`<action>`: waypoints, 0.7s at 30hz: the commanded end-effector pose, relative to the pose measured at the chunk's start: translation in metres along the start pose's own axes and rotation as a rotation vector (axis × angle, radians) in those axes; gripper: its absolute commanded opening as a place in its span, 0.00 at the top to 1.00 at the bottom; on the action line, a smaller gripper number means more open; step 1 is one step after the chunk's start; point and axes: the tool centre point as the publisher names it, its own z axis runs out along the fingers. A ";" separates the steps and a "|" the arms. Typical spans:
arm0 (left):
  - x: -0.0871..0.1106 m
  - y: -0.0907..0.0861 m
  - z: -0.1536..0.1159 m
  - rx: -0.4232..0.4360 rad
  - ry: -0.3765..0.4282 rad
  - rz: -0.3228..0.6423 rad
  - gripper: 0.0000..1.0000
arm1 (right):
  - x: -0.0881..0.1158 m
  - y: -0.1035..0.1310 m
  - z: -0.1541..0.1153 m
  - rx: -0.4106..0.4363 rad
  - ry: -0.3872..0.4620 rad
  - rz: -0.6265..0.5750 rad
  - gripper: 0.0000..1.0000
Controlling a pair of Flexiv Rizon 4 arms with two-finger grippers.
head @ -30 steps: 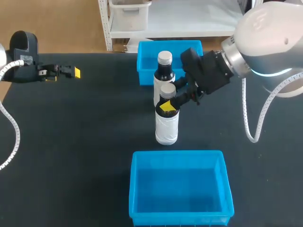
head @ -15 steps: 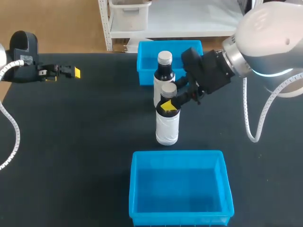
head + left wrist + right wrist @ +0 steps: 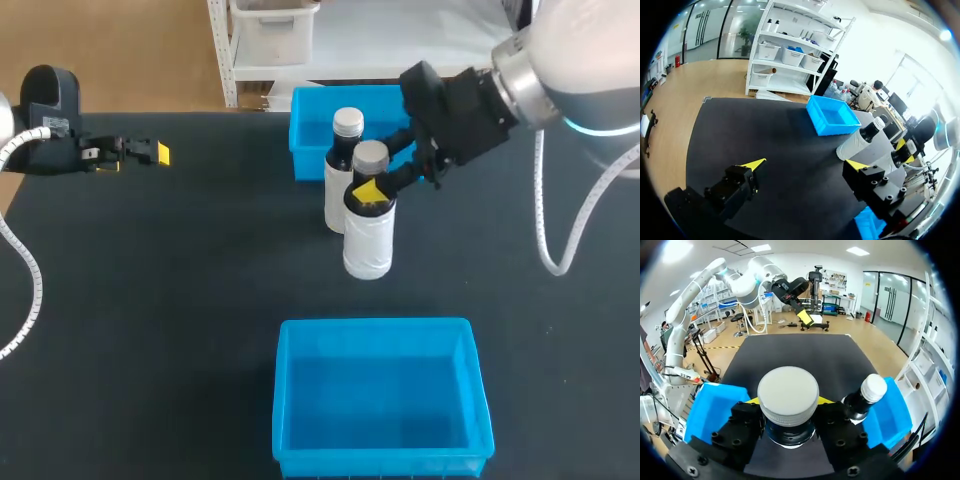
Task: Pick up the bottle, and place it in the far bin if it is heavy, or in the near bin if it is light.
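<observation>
Near bin [image 3: 285,400]: blue, at table's near edge.
Bottle [image 3: 368,235]: upright, just past near bin; looks lifted off surface.
R gripper [image 3: 372,192]: clamped on bottle neck under cap, a finger each side.
2nd bottle [image 3: 338,165]: right behind; contact unclear.
Far bin [image 3: 305,150]: behind 2nd bottle.
L gripper [image 3: 150,153]: far left, fingers wide apart, holds nothing.
Risk: swing may clip 2nd bottle, too close; neck grip may slip if heavy.
Surface/room: table [image 3: 180,300] black, matte; bins well apart, both bottles between.
</observation>
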 end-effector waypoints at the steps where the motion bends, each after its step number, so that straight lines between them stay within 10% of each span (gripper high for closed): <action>1: 0.000 0.000 0.000 0.000 0.000 0.000 0.00 | -0.006 0.002 -0.021 0.010 0.013 -0.006 1.00; 21: 0.000 0.000 0.000 0.000 0.000 0.000 0.00 | 0.045 -0.024 -0.111 0.116 -0.001 0.072 1.00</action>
